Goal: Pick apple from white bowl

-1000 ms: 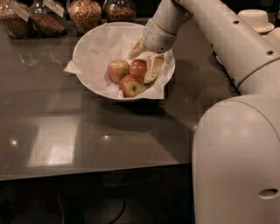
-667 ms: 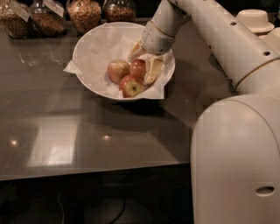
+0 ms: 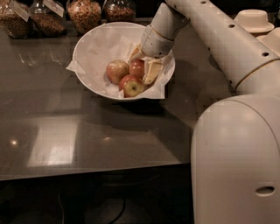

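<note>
The pincer (image 3: 141, 65) is lowered into the bowl (image 3: 78, 48) on the worktop (image 3: 87, 131), set about the apple (image 3: 136, 69). This apple lies on crumpled paper (image 3: 107, 43), touching a pale apple (image 3: 116, 71) and a yellow-patched apple (image 3: 131, 86). Whether the pincer is clamped cannot be told.

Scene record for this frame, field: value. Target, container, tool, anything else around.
target: apple, reddest of three
container: white bowl, paper-lined, on the dark counter
neighbours: paler apple to its left, yellow-green patched apple in front
arm: tool down inside the white bowl, at the apple
background: jars behind the bowl, beige bowls far right
</note>
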`<act>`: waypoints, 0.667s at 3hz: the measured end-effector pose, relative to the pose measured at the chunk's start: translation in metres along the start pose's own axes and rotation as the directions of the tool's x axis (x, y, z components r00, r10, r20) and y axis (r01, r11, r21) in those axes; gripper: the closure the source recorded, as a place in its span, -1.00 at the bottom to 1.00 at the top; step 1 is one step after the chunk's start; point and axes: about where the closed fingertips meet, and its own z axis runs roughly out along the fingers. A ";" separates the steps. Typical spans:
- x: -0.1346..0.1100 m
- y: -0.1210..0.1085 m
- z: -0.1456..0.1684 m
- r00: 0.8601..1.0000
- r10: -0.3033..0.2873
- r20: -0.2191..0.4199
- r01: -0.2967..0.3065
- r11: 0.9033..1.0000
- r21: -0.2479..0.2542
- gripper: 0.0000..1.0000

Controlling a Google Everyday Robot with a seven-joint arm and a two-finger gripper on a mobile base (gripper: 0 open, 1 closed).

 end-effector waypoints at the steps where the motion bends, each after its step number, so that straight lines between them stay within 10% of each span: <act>1: 0.000 0.000 0.000 1.000 -0.001 -0.001 0.001 1.000 -0.002 0.17; 2: -0.004 -0.003 -0.005 1.000 -0.012 -0.013 0.012 1.000 0.000 0.66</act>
